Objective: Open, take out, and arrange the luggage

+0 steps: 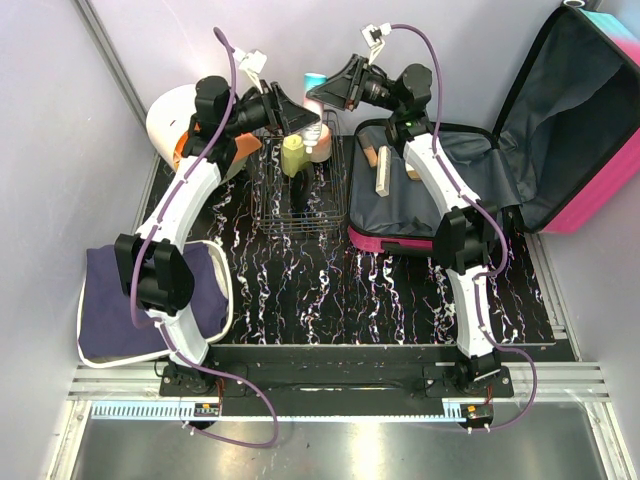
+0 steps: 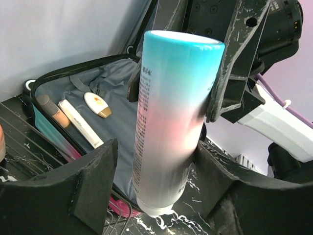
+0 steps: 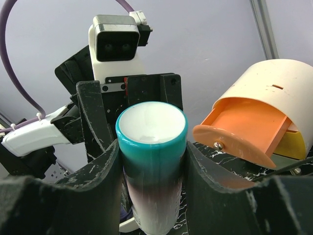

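Observation:
The luggage [image 1: 455,190] lies open at the right, pink shell, dark grey lining, lid [image 1: 575,110] leaning back. It also shows in the left wrist view [image 2: 98,81] with several tubes [image 2: 78,122] inside. A tall bottle [image 1: 315,82], teal fading through pink to white, hangs upright between both grippers above the wire basket's far edge. My right gripper [image 3: 151,147] is shut on its upper part [image 3: 151,161]. My left gripper [image 2: 156,161] is open around its lower part [image 2: 176,112], with a gap at the left finger. In the top view the left gripper [image 1: 300,110] faces the right gripper [image 1: 332,92].
A wire basket [image 1: 300,205] with a yellow-green bottle [image 1: 292,155] stands left of the luggage. A white-and-orange round drawer box [image 1: 175,120] sits at the back left, its orange drawer [image 3: 244,132] pulled out. A navy cloth [image 1: 120,290] lies in a white tray at the near left.

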`<state>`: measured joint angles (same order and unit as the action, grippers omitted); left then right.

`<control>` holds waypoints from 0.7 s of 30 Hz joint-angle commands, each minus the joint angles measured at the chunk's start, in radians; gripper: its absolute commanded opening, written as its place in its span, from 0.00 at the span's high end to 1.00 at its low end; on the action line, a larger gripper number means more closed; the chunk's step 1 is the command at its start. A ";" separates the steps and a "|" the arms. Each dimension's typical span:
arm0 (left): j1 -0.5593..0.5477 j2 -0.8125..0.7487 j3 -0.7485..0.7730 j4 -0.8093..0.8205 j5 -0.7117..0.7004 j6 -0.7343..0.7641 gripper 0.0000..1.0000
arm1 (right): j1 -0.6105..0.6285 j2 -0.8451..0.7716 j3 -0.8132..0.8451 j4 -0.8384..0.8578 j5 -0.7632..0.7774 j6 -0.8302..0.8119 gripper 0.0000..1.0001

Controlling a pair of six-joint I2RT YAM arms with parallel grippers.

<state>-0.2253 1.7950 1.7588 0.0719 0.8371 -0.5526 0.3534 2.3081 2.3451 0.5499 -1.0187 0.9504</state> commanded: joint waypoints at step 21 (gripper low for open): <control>0.076 -0.074 0.016 0.011 -0.075 -0.040 1.00 | 0.012 0.007 0.089 -0.030 -0.003 -0.031 0.00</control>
<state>-0.2092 1.7897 1.7580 0.0807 0.8204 -0.5968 0.3630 2.3375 2.3806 0.5129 -1.0149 0.9520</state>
